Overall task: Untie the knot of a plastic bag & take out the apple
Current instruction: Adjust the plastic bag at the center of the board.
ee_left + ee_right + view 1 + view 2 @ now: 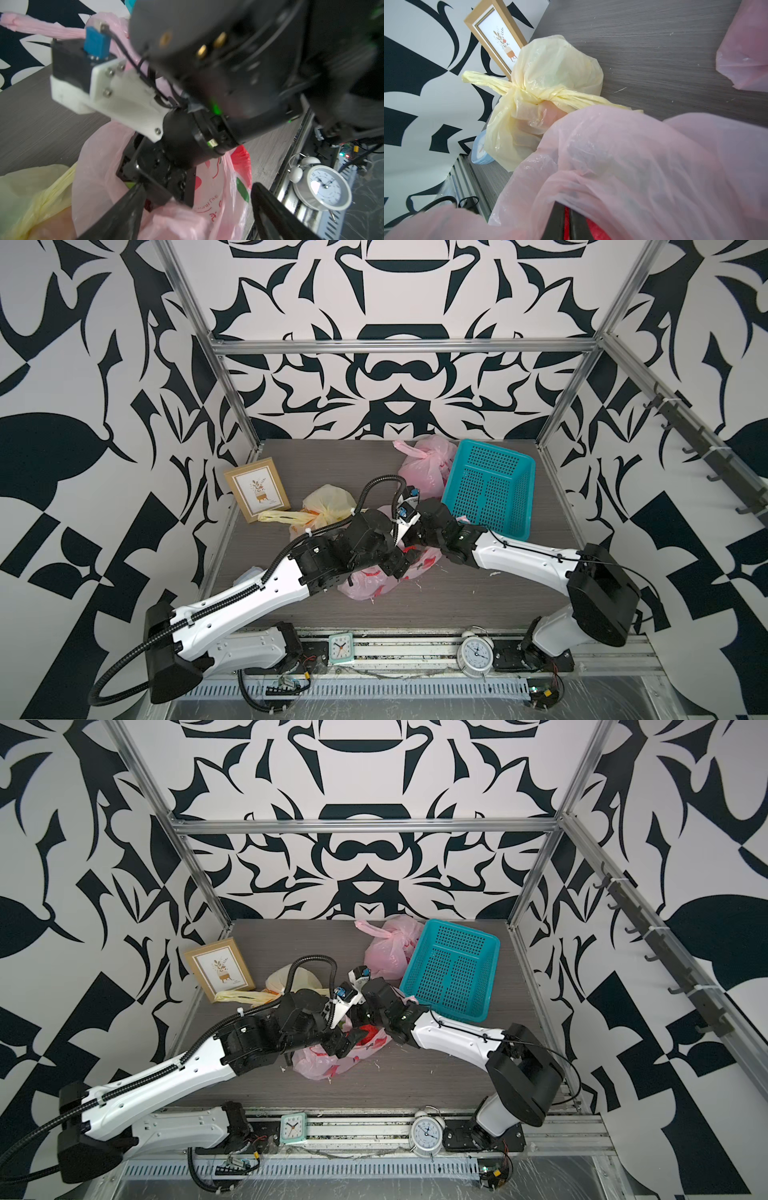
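Pink plastic bag (363, 585): film pinched in right gripper (566, 209), closed tight; straddled by left gripper (197, 187), spread wide, not clamped.

Three plastic bags: the centre pink bag (365, 587), the far pink bag (422, 468) at 12 o'clock, and the yellow bag (328, 502) at 10 o'clock; one teal basket (488, 489) at 1 o'clock; one framed picture (257, 489) at 10 o'clock; two clocks, the square clock (341, 648) at 6 o'clock and the round clock (476, 651) at 5 o'clock; two arms, the left arm (266, 593) from 8 o'clock, the right arm (528, 560) from 4 o'clock.
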Robot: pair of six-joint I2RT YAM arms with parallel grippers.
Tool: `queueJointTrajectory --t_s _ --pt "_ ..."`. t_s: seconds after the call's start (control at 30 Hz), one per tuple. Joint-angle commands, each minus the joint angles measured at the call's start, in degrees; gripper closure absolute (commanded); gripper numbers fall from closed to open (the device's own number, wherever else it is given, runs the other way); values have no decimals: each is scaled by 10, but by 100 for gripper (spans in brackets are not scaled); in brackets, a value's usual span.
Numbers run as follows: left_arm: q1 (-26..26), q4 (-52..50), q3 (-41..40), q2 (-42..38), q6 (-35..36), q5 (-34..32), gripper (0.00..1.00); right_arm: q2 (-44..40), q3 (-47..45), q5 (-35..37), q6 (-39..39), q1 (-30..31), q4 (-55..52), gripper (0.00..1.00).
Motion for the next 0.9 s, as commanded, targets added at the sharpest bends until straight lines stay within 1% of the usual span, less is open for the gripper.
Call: queueJointTrajectory --t_s 0.0,0.07,0.2,0.33,0.4,0.5,0.57,0.67,0.77,0.87 --pt "15 -21 -5 17 -3 5 17 -22 -13 -21 26 -10 70 90" --pt "35 -30 -16 20 -4 4 17 -27 -16 -21 26 -15 72 90" --pt "97 -15 -58 24 -19 37 17 -32 -14 -28 20 -17 61 89" --pt "146 3 -94 35 -50 18 17 -39 -18 -29 20 -16 40 86" --pt "168 14 -106 47 -62 22 16 -44 -21 -26 19 -16 19 84" --pt "181 34 -111 73 -73 36 16 -44 -23 -24 15 -8 -12 83" --pt "181 38 -102 106 -79 42 16 -45 -21 -7 4 7 -43 83" --pt "181 28 -84 136 -84 35 16 -45 -13 23 -15 36 -98 83" --pt "185 29 -85 148 -93 22 16 -33 -1 43 -32 72 -150 83" --pt "197 37 -99 144 -110 13 16 -11 11 54 -50 110 -206 82"
